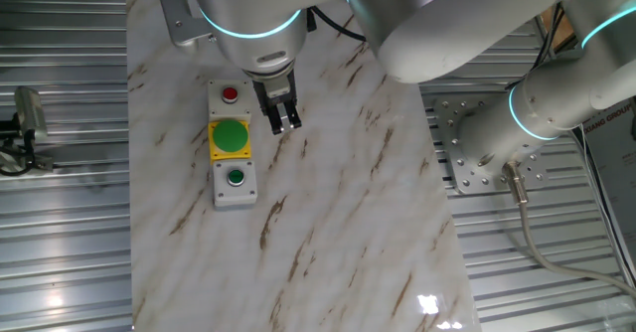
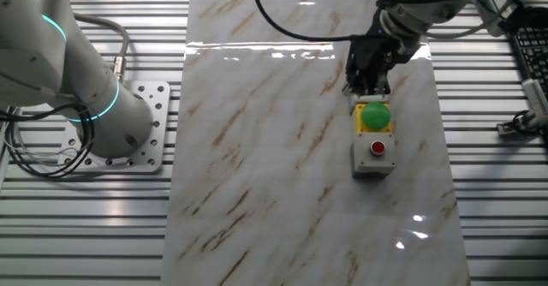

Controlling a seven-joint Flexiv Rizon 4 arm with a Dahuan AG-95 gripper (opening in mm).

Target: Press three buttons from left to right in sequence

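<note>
Looking down from one fixed view, I see the pincer [image 1: 286,123] hanging just beside the row of three button boxes, level with the gap between the red-button box [image 1: 230,96] and the yellow box with the big green button [image 1: 231,137]. Its two dark fingers [image 1: 277,119] point down at the marble-patterned bench [image 1: 338,203]. They look close together, but I cannot tell whether the tips meet or whether a small gap is left. It holds nothing, and the tips are well clear of the bench.

The three boxes sit in a tight line, touching each other, near one long edge of the bench. The small green button on its grey box [image 1: 236,183] lies at the end farthest from the arm's wrist in this view.

In the other fixed view the pincer [image 2: 366,85] covers the far end of the row. There only the yellow box [image 2: 375,118] and the red-button box [image 2: 374,155] show, and the third box is hidden behind the fingers.

The robot's base plate [image 2: 128,132] is bolted beside the bench on ribbed metal flooring [image 2: 86,226]. A black cable [image 2: 291,29] loops over the bench towards the wrist.
</note>
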